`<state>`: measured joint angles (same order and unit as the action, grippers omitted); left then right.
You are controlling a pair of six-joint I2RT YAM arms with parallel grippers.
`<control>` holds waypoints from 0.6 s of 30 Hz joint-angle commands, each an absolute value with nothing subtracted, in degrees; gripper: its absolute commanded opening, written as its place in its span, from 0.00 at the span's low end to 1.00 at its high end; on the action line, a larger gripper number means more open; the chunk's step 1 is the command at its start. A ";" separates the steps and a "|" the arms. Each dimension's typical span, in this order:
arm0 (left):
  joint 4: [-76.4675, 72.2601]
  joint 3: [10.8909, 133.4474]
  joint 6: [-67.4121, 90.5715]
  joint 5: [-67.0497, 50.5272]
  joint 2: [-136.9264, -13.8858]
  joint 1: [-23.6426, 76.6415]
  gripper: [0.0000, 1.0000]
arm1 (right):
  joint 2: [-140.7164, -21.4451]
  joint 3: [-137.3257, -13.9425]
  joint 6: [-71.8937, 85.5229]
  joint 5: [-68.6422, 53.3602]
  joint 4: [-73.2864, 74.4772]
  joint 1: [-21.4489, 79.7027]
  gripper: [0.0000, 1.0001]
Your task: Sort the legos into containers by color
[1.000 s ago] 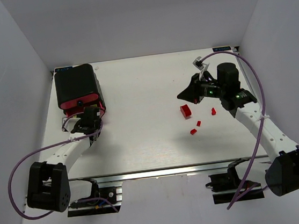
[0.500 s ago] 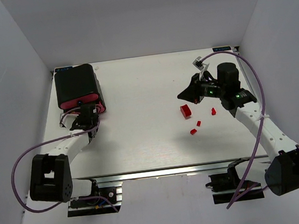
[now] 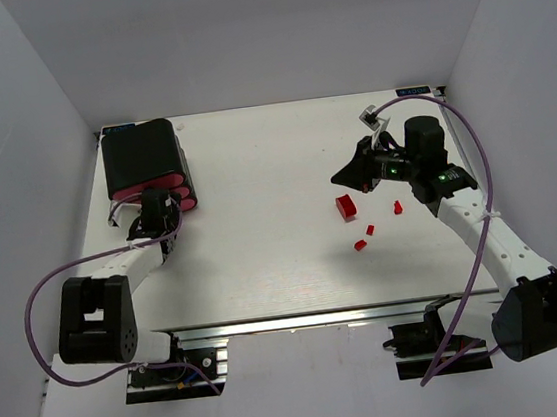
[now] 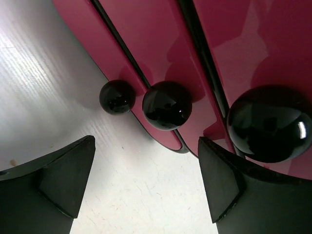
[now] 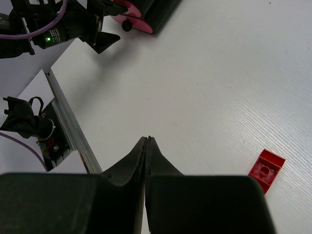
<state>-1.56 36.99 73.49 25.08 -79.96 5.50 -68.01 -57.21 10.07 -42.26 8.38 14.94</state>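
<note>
Your left gripper (image 4: 146, 195) stands spread wide, nothing between its fingers (image 4: 63, 180). It sits low and close before the fronts of the pink drawers (image 4: 146, 44), with the middle black knob (image 4: 167, 105) just ahead of the gap and not touched. That forearm lies along the table's (image 3: 254, 171) left edge, with the black housing (image 3: 142, 159) directly ahead and the side wall near. Your right gripper (image 5: 146, 146) is pressed closed on nothing and hovers tilted. Four red legos (image 3: 346, 206) lie scattered just beside it on the near side, and bare table opens toward the middle.
</note>
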 commanded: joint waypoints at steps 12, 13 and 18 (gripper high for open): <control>-9.92 34.72 63.65 16.63 -78.58 3.34 0.86 | -68.91 -57.39 8.88 -43.77 6.86 14.50 0.00; -11.67 33.85 62.68 15.74 -77.79 3.34 0.79 | -68.82 -57.39 8.88 -43.77 6.86 14.50 0.00; -13.63 29.36 53.02 12.13 -71.64 3.96 0.32 | -68.64 -57.39 8.88 -44.12 6.86 14.59 0.00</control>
